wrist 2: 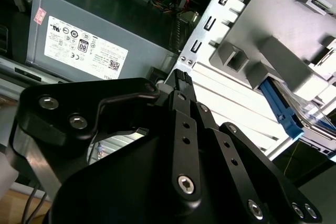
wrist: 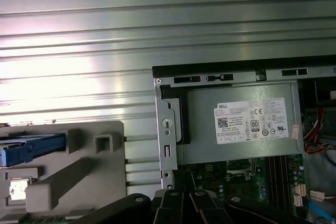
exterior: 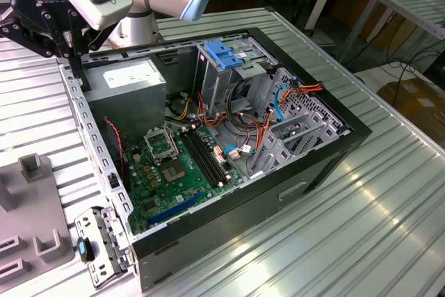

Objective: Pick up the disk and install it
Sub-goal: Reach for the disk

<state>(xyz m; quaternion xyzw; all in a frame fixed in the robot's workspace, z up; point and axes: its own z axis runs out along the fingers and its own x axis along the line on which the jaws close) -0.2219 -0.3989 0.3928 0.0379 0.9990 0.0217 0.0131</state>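
The disk (wrist: pixel 32 147), a flat drive with bright blue side rails, lies in a slot of a grey holder block (wrist: pixel 79 174) on the ribbed metal table. Its blue rail end (wrist 2: pixel 281 109) also shows in the second wrist view, sticking out from the holder (wrist 2: pixel 273 51). My gripper (exterior: pixel 75 43) hangs in the air over the rear corner of the open computer case (exterior: pixel 229 213), at the exterior view's upper left. In both wrist views its black linkages (wrist 2: pixel 176 82) (wrist: pixel 184 202) hover above the case's edge, apart from the disk, with nothing seen in them.
A grey power supply (wrist: pixel 239 121) sits in the case corner below the gripper. Inside the case are a green motherboard (exterior: pixel 174 172), a tall metal drive cage with a light-blue block (exterior: pixel 226 53) and orange and blue cables (exterior: pixel 278 102). The grey holder (exterior: pixel 28 213) stands at the exterior view's left.
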